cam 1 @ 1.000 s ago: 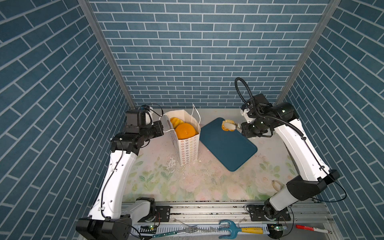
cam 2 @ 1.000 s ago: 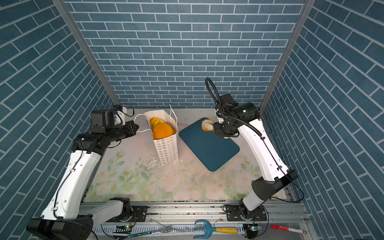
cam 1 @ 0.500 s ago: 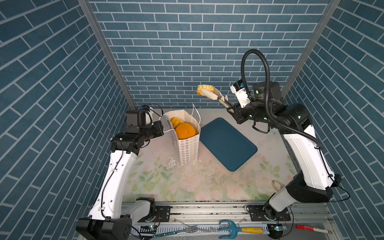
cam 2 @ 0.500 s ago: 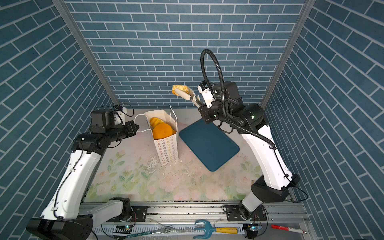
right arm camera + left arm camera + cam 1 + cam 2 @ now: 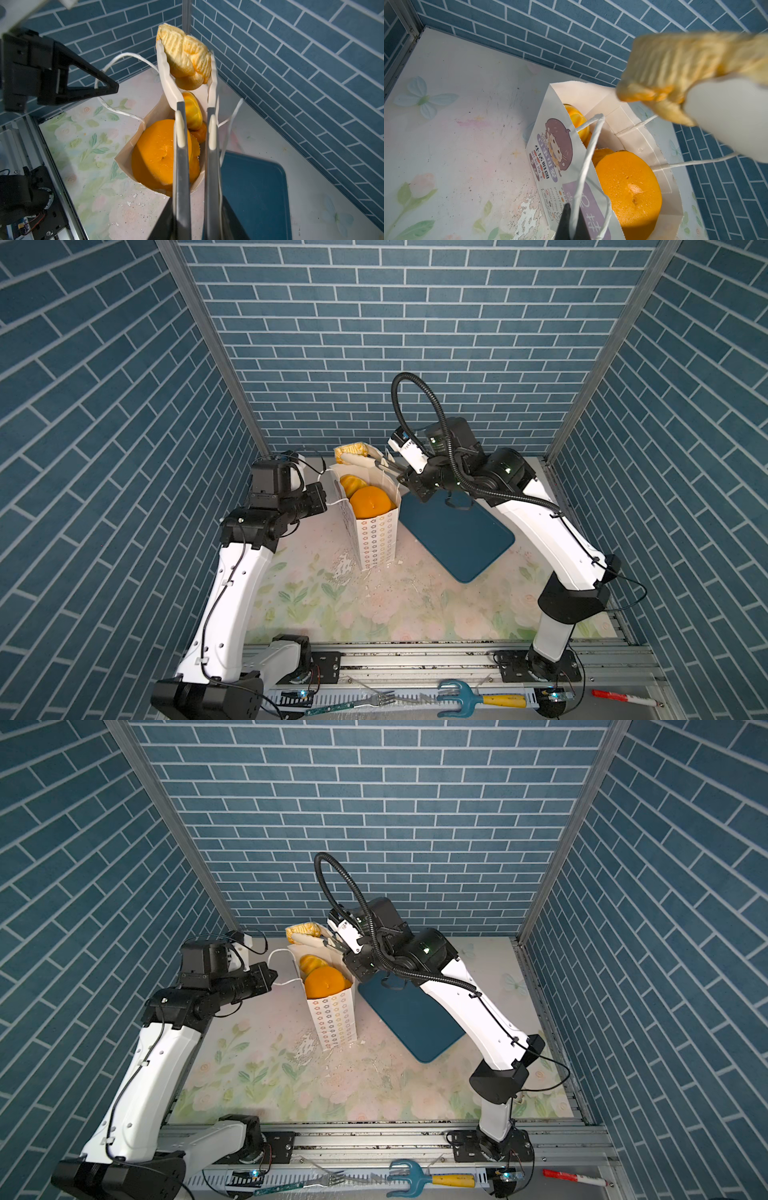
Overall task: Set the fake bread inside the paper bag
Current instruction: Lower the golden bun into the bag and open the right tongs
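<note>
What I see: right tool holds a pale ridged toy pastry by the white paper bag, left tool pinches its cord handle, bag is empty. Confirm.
Wrong: the white paper bag is not empty; the left wrist view shows a large round orange toy bun inside. The right tool does hold the pale ridged toy pastry, the left tool the cord handle.

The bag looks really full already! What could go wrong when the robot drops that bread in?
1. The paper bag looks nearly full: the big round cake sits at its rim, so the ridged bread might bounce out.
2. Only the tips of the tongs pinch the bread, seemingly near the bag's far edge; it could fall behind.
3. The left gripper holds just one cord handle; a bump could tip the bag.
</note>
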You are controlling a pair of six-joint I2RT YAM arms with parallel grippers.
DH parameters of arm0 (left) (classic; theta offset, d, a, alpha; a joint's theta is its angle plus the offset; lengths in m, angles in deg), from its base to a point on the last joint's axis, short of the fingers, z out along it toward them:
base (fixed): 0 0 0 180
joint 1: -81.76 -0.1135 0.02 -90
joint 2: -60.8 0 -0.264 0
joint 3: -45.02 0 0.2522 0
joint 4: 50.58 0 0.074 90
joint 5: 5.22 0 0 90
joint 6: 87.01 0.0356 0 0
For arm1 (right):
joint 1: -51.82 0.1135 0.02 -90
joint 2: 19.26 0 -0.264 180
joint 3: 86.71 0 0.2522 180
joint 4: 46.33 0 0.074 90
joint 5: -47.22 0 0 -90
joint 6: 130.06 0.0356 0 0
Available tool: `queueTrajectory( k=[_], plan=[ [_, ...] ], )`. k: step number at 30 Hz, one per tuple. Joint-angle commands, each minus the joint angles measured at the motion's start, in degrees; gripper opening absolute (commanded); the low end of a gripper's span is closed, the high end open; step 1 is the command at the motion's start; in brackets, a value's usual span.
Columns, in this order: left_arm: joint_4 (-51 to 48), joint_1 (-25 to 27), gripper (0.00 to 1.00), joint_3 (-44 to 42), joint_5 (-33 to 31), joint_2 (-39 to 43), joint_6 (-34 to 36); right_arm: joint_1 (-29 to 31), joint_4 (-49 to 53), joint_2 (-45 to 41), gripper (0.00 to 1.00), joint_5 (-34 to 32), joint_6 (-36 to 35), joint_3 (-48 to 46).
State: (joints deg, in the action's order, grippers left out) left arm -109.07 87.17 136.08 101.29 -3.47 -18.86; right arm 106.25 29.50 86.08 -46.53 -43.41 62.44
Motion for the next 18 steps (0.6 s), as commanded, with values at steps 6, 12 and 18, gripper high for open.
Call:
queueTrajectory(
  k=[6,12,18],
  plan=[
    [-1.26,0.35,0.00,-0.78,-0.28,1.25,0.66,1.04,4.16,2.11,0.33,-3.09,1.59,0.07],
    [-0.98,0.39,0.00,-0.62,-0.17,1.10,0.67,2.23,8.97,4.14,0.50,-5.66,1.27,5.19],
    [-0.79,0.37,0.00,-0.61,0.01,0.96,0.56,3.21,7.59,3.38,0.53,-6.51,0.63,8.82]
  ],
)
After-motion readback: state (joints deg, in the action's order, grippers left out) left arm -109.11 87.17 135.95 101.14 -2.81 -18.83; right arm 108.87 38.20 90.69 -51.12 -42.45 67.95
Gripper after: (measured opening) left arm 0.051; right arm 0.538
